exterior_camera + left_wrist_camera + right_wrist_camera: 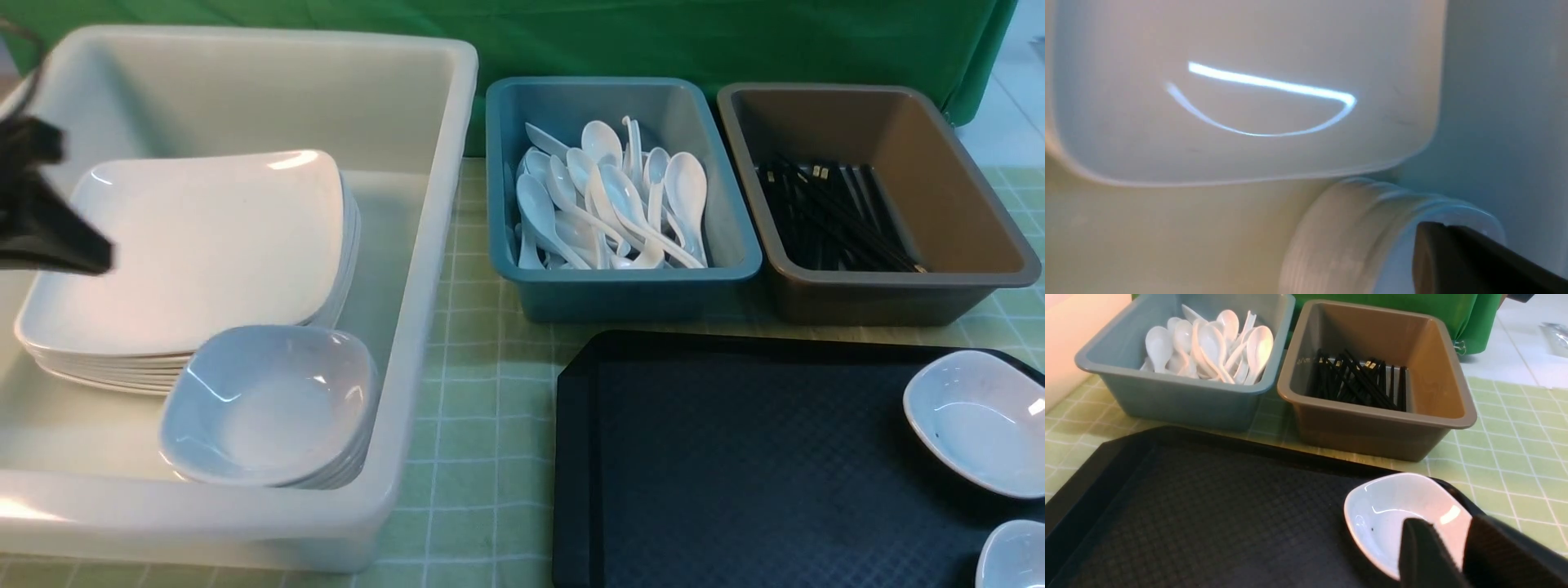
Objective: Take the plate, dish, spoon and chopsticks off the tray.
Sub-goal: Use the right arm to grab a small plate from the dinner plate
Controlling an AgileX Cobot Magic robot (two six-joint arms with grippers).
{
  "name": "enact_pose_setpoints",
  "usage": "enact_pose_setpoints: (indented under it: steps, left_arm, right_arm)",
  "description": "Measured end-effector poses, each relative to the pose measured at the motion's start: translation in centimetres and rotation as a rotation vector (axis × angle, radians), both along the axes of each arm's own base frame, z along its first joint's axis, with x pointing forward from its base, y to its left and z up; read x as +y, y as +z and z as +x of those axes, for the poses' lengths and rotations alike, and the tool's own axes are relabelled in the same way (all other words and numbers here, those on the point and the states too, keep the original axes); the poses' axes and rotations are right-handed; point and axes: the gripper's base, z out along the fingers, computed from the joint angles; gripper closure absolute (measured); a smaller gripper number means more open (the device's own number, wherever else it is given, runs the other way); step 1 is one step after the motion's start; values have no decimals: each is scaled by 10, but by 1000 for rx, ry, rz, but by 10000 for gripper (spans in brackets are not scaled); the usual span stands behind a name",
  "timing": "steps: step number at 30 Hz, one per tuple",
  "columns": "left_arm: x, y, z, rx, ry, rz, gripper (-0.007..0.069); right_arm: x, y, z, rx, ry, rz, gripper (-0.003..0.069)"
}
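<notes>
Staged canteen-style sorting bench: green backdrop cloth [653, 37], checked tablecloth [473, 392], spoon bin [620, 298], chopstick bin [898, 298].

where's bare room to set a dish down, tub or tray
The tray is bare across its left and middle; a dish and another dish sit at its right edge. In the white tub, bare floor runs between the plate stack and the right wall; the dish stack crowds the front right.
</notes>
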Motion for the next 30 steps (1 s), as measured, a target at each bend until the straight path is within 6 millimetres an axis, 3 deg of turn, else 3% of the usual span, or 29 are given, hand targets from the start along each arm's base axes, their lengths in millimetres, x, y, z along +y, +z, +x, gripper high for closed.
enact_pose_setpoints:
  steps: [1,2,5,6,7,9,18,25,30]
  left_arm:
    - [-19,1,1,4,-43,-7,637]
    - [-19,2,1,4,-41,-8,638]
    - [-101,4,0,17,-211,-31,634]
    - [-105,4,0,19,-214,-34,632]
    - [-142,2,-3,9,-273,-42,621]
    - [-187,-2,-10,9,-346,-55,595]
    - [-350,-36,-43,86,-654,-59,375]
    - [-446,-71,-58,69,-821,-58,277]
    - [-481,-84,-62,51,-885,-70,274]
  right_arm:
    - [0,2,-1,2,0,0,549]
    - [0,3,-1,2,0,0,554]
    - [-1,25,-11,-22,0,0,644]
    - [-2,27,-11,-24,0,0,644]
    - [-3,38,-18,-26,-4,-9,655]
    - [-5,51,-28,-21,-10,-18,659]
    - [-14,83,-62,84,-50,-68,662]
    - [-15,85,-71,130,-54,-73,662]
    - [-16,83,-72,153,-55,-75,661]
